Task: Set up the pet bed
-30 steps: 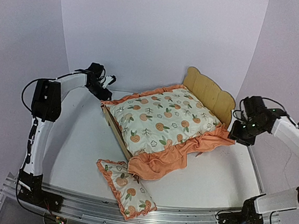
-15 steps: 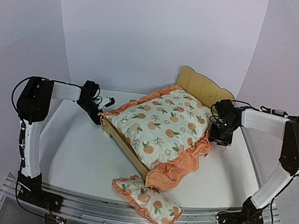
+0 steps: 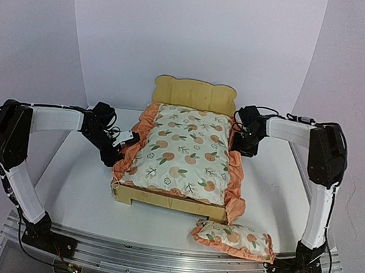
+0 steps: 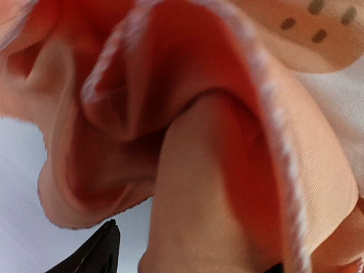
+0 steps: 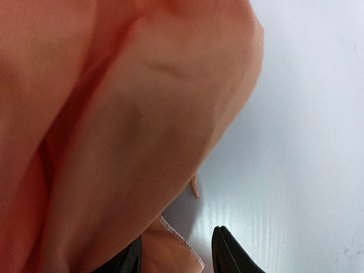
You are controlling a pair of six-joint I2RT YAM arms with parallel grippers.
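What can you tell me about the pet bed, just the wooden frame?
The pet bed is a light plywood frame standing on the table, headboard at the far end. The headboard has a scalloped top with ear-like bumps; the low footboard is plain. A fruit-print cushion with an orange ruffle covers the base and drapes over both sides. A pillow lies by its near right corner; whether they touch cannot be told.

Folds of orange cloth point(image 5: 114, 114) fill the left and centre of the frame, from the top edge down. White table point(image 5: 307, 142) shows on the right. At the bottom edge the gripper point(image 5: 179, 256) has its two dark fingertips point(image 5: 227, 253) apart, with a stitched hem of the cloth lying between them.
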